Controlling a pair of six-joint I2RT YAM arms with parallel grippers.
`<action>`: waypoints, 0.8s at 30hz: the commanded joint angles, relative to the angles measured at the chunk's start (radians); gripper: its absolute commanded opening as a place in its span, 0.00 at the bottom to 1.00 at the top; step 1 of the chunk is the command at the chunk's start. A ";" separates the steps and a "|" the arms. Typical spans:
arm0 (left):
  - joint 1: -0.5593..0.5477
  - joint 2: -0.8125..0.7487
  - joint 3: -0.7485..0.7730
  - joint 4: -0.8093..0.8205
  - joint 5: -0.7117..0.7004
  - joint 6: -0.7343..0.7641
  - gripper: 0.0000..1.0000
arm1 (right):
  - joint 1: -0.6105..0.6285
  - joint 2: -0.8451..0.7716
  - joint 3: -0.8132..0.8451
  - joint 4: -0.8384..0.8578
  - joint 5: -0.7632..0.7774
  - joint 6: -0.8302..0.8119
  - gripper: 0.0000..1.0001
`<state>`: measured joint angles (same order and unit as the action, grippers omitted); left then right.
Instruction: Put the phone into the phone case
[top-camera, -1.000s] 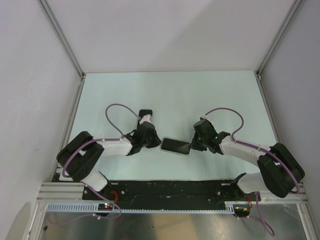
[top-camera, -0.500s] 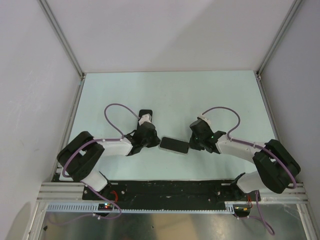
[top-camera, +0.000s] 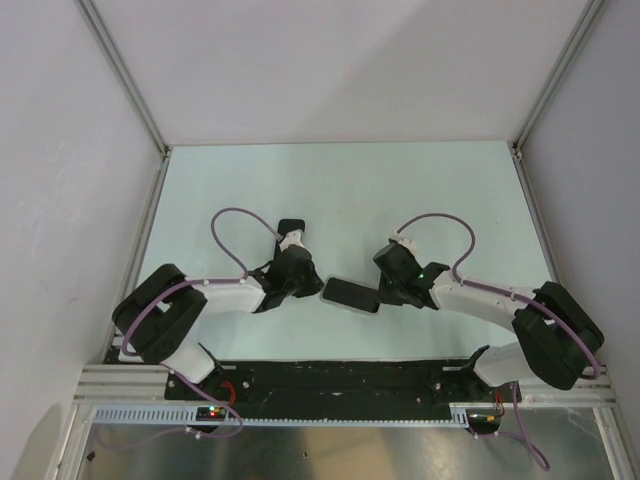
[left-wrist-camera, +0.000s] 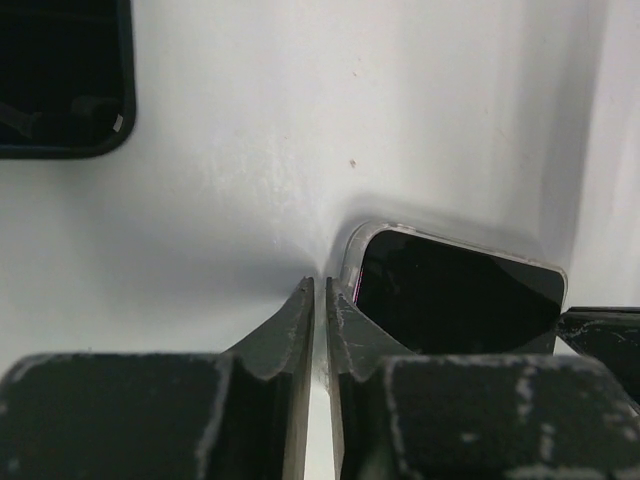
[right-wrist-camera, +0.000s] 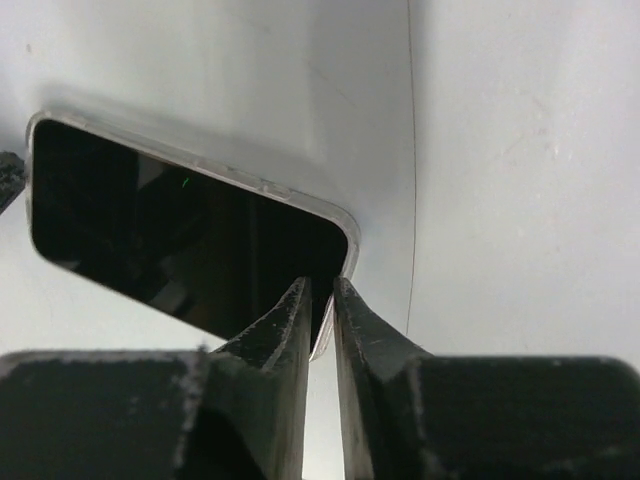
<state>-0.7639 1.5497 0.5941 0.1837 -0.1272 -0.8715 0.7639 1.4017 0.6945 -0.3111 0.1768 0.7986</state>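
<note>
Pale counter (top-camera: 340, 190). Left hand (left-wrist-camera: 319, 288) narrow, empty, just beside phone (left-wrist-camera: 450, 295); right hand (right-wrist-camera: 322, 286) narrow at its corner (grip unclear). Risk: uneven push skids phone askew.

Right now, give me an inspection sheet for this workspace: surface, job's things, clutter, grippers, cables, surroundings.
Surface: pale table, matt.
Job's things: phone flat, glossy face up, near the front middle; dark slab farther back, phone or case unclear.
Clutter: nothing seen.
Grippers: left gripper nearly shut at the phone's corner; right gripper slightly parted over the phone's edge, grip unclear.
Cables: purple cables loop above both wrists.
Surroundings: white walls, metal frame rails.
</note>
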 joint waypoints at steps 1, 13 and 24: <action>-0.035 -0.061 -0.004 -0.049 0.074 0.018 0.17 | 0.038 -0.083 0.043 -0.071 -0.031 -0.044 0.22; -0.038 -0.087 0.000 -0.082 0.073 0.031 0.25 | 0.138 -0.145 0.038 -0.178 0.045 -0.014 0.22; -0.037 -0.078 0.070 -0.129 0.059 0.072 0.24 | 0.143 -0.116 0.002 -0.152 0.063 0.026 0.20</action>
<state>-0.7963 1.4910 0.6106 0.0628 -0.0647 -0.8368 0.9108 1.2686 0.7006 -0.4797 0.2039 0.8024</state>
